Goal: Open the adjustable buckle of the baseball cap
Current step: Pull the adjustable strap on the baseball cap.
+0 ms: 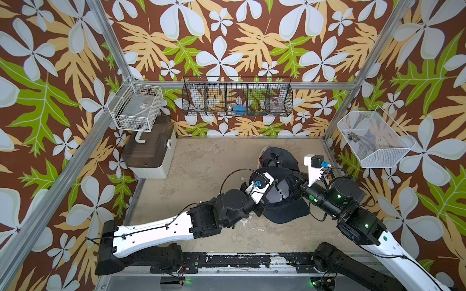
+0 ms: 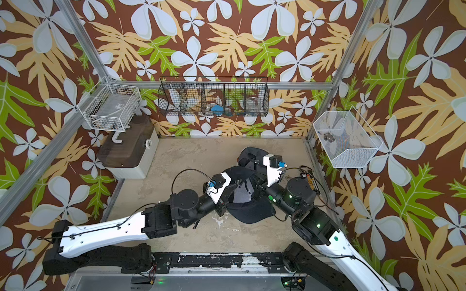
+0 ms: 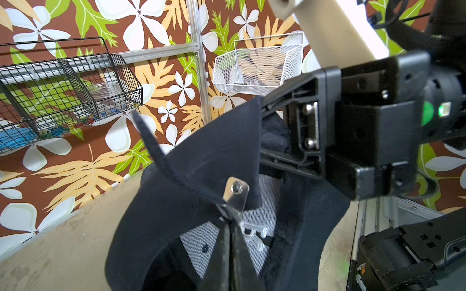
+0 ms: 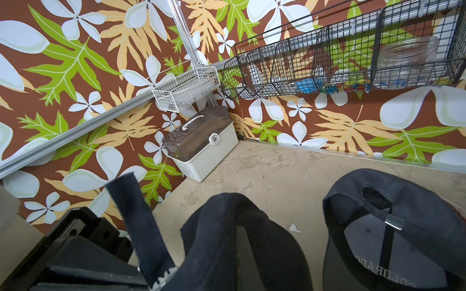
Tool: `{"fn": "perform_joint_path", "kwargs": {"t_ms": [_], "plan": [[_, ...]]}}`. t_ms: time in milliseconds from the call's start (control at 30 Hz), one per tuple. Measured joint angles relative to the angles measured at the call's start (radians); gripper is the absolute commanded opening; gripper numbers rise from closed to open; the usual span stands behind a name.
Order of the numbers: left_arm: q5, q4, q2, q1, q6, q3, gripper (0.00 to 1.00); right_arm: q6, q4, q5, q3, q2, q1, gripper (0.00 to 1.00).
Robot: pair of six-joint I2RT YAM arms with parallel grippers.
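Right of centre above the table [image 1: 201, 163], the navy baseball cap [image 1: 287, 211] is clamped at its rear by the right gripper [image 1: 293, 185] while the left gripper [image 3: 230, 221] pinches the strap [image 3: 161, 156] beside the metal buckle [image 3: 235, 194], which seemingly remains threaded and unopened.

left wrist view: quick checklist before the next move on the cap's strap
1. Left gripper shut on the dark fabric strap beside the silver metal buckle: ok.
2. Right gripper shut on the navy baseball cap: ok.
3. Strap's free end loose, unsnagged: ok.
4. Buckle fully released: cannot tell.
5. Second dark cap lies apart from the held one: ok.
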Motion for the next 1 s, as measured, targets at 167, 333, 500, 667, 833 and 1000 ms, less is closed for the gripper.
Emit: {"fn": "perform_joint_path", "kwargs": {"t_ms": [167, 333, 500, 667, 833, 1000], "plan": [[-0.031, -0.069, -0.004, 0.000, 0.000, 0.047, 0.06, -0.056, -0.046, 0.036, -0.048, -0.004, 0.000, 0.03], [-0.050, -0.149, 0.009, 0.001, 0.000, 0.103, 0.06, -0.113, -0.069, 0.017, -0.096, -0.035, 0.001, 0.12], [-0.061, -0.204, 0.029, 0.001, 0.001, 0.149, 0.06, -0.164, -0.100, 0.010, -0.102, -0.049, 0.001, 0.22], [-0.061, -0.248, 0.054, 0.001, 0.001, 0.181, 0.06, -0.188, -0.110, -0.023, -0.109, -0.065, 0.000, 0.34], [-0.048, -0.283, 0.073, 0.001, 0.000, 0.190, 0.06, -0.212, -0.109, -0.043, -0.116, -0.084, 0.001, 0.39], [-0.034, -0.307, 0.088, 0.001, -0.009, 0.206, 0.06, -0.220, -0.116, -0.051, -0.100, -0.088, 0.000, 0.41]]}}
